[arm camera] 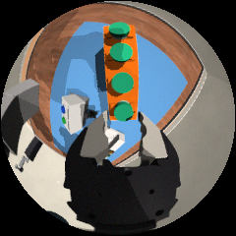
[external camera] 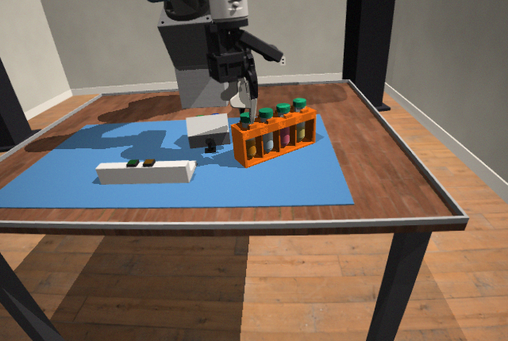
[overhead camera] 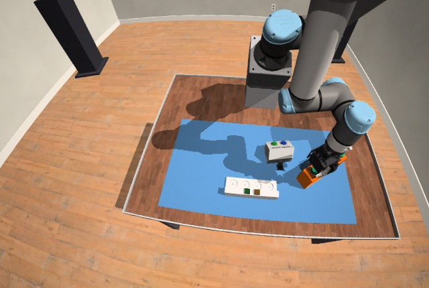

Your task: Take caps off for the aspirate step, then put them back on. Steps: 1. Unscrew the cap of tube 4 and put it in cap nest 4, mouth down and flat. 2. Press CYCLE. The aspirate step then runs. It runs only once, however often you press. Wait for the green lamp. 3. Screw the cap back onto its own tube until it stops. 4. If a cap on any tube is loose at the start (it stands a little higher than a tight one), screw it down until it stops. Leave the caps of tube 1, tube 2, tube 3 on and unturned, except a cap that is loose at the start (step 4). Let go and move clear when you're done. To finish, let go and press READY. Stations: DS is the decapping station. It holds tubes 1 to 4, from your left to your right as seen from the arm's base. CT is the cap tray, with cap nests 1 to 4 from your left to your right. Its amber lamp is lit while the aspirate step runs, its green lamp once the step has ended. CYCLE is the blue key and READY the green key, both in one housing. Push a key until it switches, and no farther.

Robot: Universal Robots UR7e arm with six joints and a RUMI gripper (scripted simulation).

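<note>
The orange decapping station point(overhead camera: 306, 179) point(external camera: 272, 151) point(arm camera: 106, 69) holds a row of tubes with green caps. My gripper point(overhead camera: 317, 170) point(external camera: 248, 109) point(arm camera: 123, 111) hangs straight down over the end tube nearest the key housing. It is open, with one finger on each side of that tube's cap point(external camera: 244, 116) point(arm camera: 123, 111) and a small gap to it. The cap sits on its tube. The other three caps point(external camera: 265, 113) point(external camera: 282, 108) point(external camera: 299, 102) are on their tubes. The white cap tray point(overhead camera: 235, 191) point(external camera: 163, 173) has empty nests; its green lamp point(overhead camera: 247, 191) and amber lamp point(overhead camera: 257, 191) look dark.
The grey key housing point(overhead camera: 279, 153) point(external camera: 207, 130) point(arm camera: 74, 115) stands close beside the station, with the green key point(overhead camera: 274, 143) and the blue key point(overhead camera: 283, 142) on top. A raised rim runs round the table point(external camera: 409, 157). The arm's grey pedestal point(overhead camera: 267, 80) stands at the back.
</note>
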